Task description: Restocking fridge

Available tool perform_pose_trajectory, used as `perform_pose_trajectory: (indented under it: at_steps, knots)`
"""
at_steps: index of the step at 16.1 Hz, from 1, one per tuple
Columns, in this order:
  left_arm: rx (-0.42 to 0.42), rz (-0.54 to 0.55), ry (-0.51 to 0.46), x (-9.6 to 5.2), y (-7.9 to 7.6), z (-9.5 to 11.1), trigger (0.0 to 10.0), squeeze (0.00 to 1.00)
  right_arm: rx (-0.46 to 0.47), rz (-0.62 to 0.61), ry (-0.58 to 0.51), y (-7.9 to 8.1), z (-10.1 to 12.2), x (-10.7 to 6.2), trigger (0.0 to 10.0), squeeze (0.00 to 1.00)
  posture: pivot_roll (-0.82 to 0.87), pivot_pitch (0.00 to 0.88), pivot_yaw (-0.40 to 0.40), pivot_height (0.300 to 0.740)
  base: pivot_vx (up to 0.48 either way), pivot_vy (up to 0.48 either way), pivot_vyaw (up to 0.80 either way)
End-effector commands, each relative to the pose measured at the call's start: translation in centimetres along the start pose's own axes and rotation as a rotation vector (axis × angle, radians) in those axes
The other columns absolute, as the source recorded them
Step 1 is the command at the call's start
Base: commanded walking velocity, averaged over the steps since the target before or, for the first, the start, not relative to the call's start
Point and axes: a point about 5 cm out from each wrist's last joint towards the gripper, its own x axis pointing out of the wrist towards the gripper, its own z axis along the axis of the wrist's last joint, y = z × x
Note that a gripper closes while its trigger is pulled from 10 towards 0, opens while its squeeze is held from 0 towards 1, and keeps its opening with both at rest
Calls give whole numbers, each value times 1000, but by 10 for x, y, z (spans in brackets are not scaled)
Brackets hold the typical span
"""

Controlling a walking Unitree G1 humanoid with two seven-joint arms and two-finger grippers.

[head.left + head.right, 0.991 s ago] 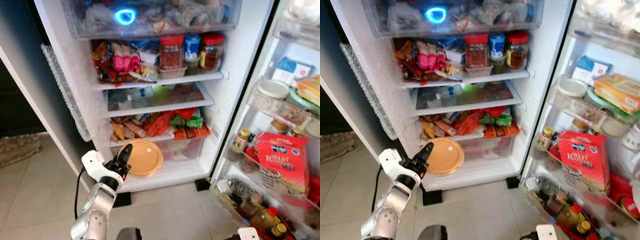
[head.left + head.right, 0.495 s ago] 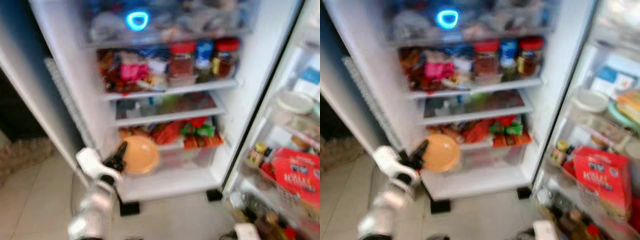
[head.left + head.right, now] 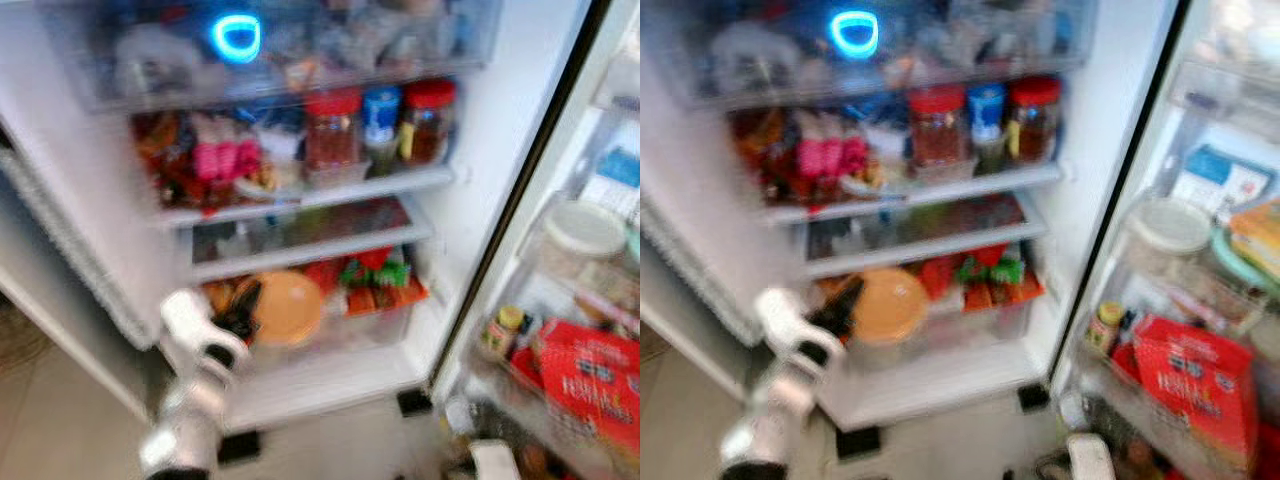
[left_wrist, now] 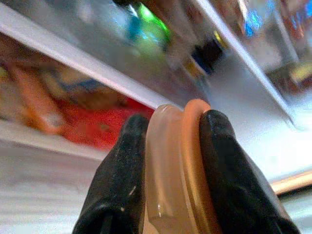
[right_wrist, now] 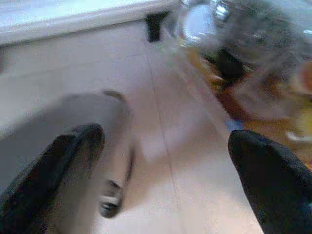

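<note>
Left hand [image 4: 170, 141] is clamped on the rim of the orange lidded container [image 3: 288, 308], one finger on each side of the edge. Container sits lower left of centre in the left eye view, in front of the fridge's lower shelf [image 3: 320, 250] and the clear drawer [image 3: 375, 322] stuffed with snack packets [image 3: 370, 275].

Right hand [image 5: 161, 170] hangs low over the floor tiles, fingers spread wide, holding nothing.

Risks, as I read it:
- Edge-only pinch, so the container could pivot or slip out if the arm jerks.
- If the fingers are mostly on the lid, it could pop off.
- Most shelves look packed. The middle one has open space, but pushing in elsewhere may shove packets out or jam.
- Head views are blurred, so alignment is uncertain. Could clip the shelf lip.
</note>
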Motion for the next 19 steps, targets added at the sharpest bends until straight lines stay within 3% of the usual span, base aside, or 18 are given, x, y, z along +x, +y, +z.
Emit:
perform_pose_trajectory:
  at_steps: [1, 10, 13, 19]
  knots:
    - [21, 1, -21, -1, 4, 10, 10000, 0, 11, 11, 28, 5, -6, 0, 10000, 0, -31, 0, 25, 643, 326, 0, -494]
    - [-4, 13, -27, 0, 7, 12, 10000, 0, 3, 19, 25, 5, -6, 0, 10000, 0, -34, 0, 26, 643, 325, 0, -55]
    - [-63, 47, -62, 2, 11, 15, 10000, 0, 4, 23, 27, 5, -6, 0, 10000, 0, -36, 0, 23, 643, 325, 0, 0]
    - [-249, 195, -199, 8, 32, 27, 10000, 0, 2, 23, 25, 4, -6, -1, 10000, 0, -57, 0, 16, 643, 0, 0, 0]
